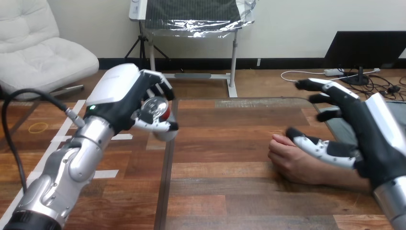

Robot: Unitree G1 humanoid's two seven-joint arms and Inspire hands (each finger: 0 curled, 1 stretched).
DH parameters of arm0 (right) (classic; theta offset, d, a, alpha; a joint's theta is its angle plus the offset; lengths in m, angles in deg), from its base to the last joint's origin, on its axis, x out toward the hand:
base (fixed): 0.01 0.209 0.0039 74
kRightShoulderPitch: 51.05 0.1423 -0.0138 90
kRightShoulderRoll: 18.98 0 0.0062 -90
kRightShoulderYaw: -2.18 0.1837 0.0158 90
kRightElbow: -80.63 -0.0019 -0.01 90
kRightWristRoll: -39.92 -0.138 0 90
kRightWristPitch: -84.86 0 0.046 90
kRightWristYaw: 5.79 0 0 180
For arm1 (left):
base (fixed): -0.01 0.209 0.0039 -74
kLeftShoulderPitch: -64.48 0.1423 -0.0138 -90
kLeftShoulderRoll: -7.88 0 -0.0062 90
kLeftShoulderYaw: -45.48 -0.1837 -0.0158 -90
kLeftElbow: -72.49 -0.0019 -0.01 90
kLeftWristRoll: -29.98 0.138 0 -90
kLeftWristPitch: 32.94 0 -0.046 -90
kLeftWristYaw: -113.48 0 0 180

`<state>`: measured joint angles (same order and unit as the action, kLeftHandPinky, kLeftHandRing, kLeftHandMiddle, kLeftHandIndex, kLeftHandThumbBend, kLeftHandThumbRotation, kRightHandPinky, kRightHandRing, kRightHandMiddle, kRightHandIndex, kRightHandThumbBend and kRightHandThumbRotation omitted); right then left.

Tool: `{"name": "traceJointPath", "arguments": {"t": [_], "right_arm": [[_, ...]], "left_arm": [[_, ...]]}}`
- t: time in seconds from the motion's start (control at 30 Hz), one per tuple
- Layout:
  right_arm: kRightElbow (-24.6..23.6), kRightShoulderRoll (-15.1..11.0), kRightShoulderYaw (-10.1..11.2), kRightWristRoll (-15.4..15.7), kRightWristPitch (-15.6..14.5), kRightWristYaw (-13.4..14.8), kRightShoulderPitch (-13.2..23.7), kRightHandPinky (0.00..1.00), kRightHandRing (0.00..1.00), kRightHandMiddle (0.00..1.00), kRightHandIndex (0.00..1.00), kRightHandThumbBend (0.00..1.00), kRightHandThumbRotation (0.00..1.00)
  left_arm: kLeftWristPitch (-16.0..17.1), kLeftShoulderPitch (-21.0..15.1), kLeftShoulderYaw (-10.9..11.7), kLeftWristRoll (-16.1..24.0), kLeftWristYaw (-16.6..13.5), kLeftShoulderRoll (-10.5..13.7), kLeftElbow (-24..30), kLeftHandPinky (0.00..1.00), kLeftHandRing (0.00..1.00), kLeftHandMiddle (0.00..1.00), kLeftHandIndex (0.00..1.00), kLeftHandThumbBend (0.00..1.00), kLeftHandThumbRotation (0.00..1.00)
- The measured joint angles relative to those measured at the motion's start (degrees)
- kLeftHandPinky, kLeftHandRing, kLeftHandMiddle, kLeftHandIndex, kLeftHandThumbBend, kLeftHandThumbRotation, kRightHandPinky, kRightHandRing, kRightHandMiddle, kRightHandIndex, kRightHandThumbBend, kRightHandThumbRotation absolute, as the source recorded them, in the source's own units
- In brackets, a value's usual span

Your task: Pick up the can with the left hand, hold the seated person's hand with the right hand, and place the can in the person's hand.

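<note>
We see left robot hand [125, 103] clamped on can [158, 109]; right robot hand [364, 129] fingers apart, over person's hand [297, 160] on tabletop [230, 191].

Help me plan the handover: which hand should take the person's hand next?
Right. The right hand is open beside the person's hand; the left hand grips the can.

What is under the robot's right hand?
The person's hand, resting on the table. Its knuckles and lower edge show; the thumb of the open right hand covers part of its back, so I cannot tell whether the two touch.
</note>
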<state>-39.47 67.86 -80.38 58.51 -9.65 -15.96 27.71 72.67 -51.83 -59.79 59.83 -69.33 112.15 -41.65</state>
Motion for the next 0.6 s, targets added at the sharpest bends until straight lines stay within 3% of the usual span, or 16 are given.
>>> {"name": "traceJointPath", "arguments": {"t": [0.27, 0.6], "right_arm": [[3.05, -5.89, 1.61, 3.09, -1.95, -2.56, 2.42, 0.69, 0.81, 0.85, 0.81, 0.82, 0.0], [9.68, -13.06, 1.81, 6.65, -1.73, -5.25, 5.82, 0.69, 0.81, 0.84, 0.8, 0.87, 0.0]], "left_arm": [[-0.88, 0.13, 0.7, -0.29, 1.29, -1.38, 3.66, 0.37, 0.43, 0.5, 0.53, 0.55, 0.0], [-1.15, 0.53, 0.85, -0.82, 2.05, -3.5, 7.91, 0.36, 0.42, 0.49, 0.52, 0.55, 0.0]]}}
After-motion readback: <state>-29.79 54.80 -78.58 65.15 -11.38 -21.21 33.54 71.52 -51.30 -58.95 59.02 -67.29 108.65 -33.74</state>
